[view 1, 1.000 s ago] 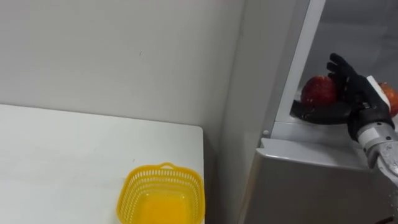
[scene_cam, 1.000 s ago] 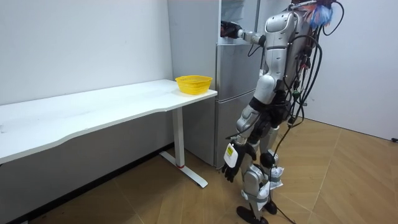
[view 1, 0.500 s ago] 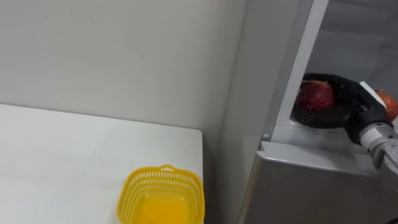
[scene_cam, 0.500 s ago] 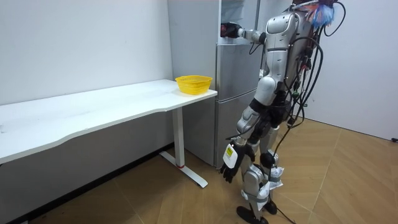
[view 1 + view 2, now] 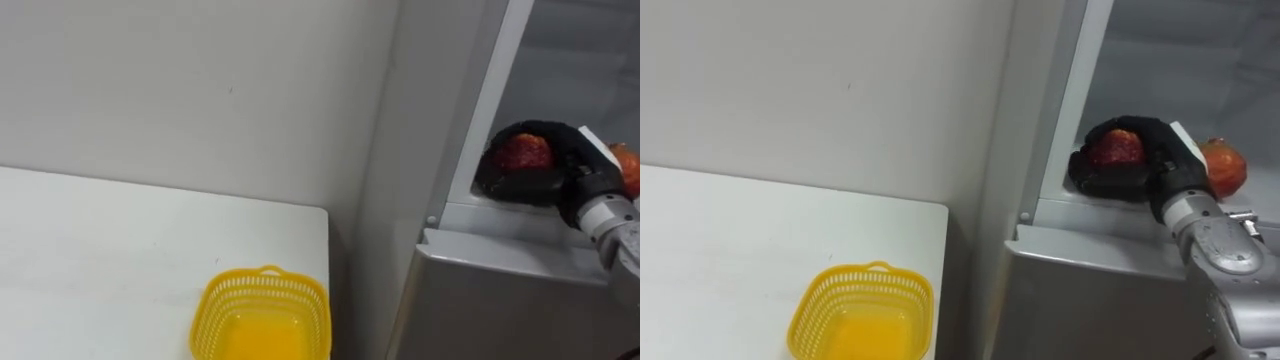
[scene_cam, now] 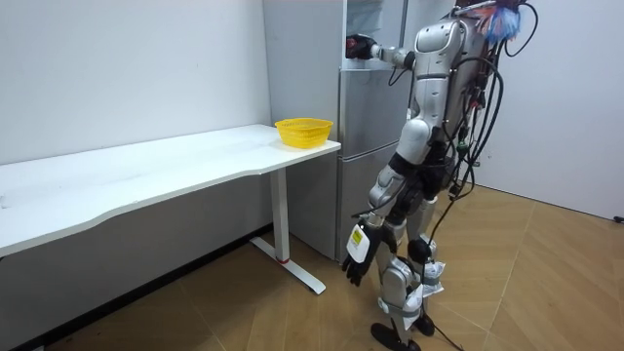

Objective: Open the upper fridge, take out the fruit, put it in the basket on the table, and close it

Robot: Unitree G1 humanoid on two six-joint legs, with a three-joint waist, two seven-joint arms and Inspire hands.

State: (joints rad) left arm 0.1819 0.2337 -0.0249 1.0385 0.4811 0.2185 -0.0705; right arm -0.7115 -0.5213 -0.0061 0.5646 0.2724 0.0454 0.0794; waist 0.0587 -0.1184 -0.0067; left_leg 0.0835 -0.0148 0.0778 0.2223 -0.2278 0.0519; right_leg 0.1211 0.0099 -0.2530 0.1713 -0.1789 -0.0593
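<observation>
A red apple (image 5: 522,152) sits at the front of the upper fridge shelf (image 5: 500,214), and my right hand (image 5: 555,165) is shut on it, black fingers curled over its top and thumb under it. The same apple (image 5: 1118,148) and right hand (image 5: 1150,160) show in the right eye view. A second red fruit (image 5: 1223,166) lies on the shelf just to the right of my wrist. In the room view I stand in front of the grey fridge (image 6: 366,146) with my right hand (image 6: 357,46) reaching into its open upper part. My left hand (image 6: 357,255) hangs by my thigh, fingers straight.
A yellow mesh basket (image 5: 262,316) stands at the right end of the white table (image 5: 100,260), close to the fridge's side wall. The closed lower fridge door (image 5: 500,300) is directly below the shelf. A white wall is behind the table.
My right hand's fingers, spread round the apple a second ago, have curled shut over it. The left arm has moved a little.
</observation>
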